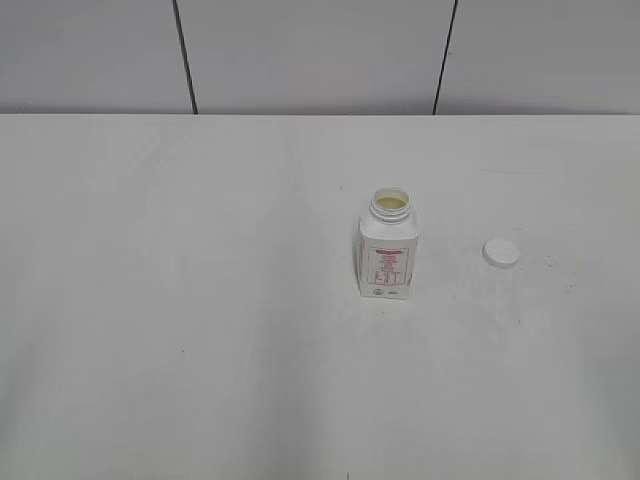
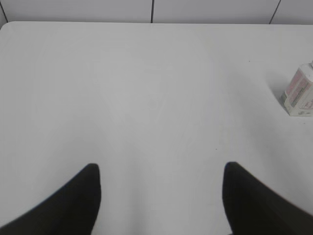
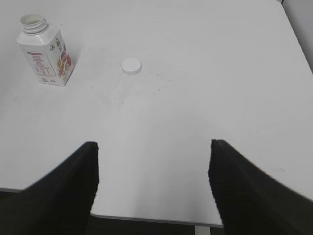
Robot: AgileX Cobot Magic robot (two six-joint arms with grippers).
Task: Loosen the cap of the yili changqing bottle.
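The yili changqing bottle [image 1: 387,247] stands upright near the middle of the white table, its wide neck open and uncapped. It also shows in the left wrist view [image 2: 298,90] at the right edge and in the right wrist view [image 3: 45,50] at the top left. The white cap [image 1: 501,253] lies flat on the table to the bottle's right, apart from it; it also shows in the right wrist view [image 3: 131,66]. My left gripper [image 2: 161,169] is open and empty, far to the bottle's left. My right gripper [image 3: 154,147] is open and empty near the table's front edge.
The white table [image 1: 200,300] ends at a grey panelled wall [image 1: 300,50] at the back. Its front edge shows in the right wrist view [image 3: 146,219]. Neither arm shows in the exterior view.
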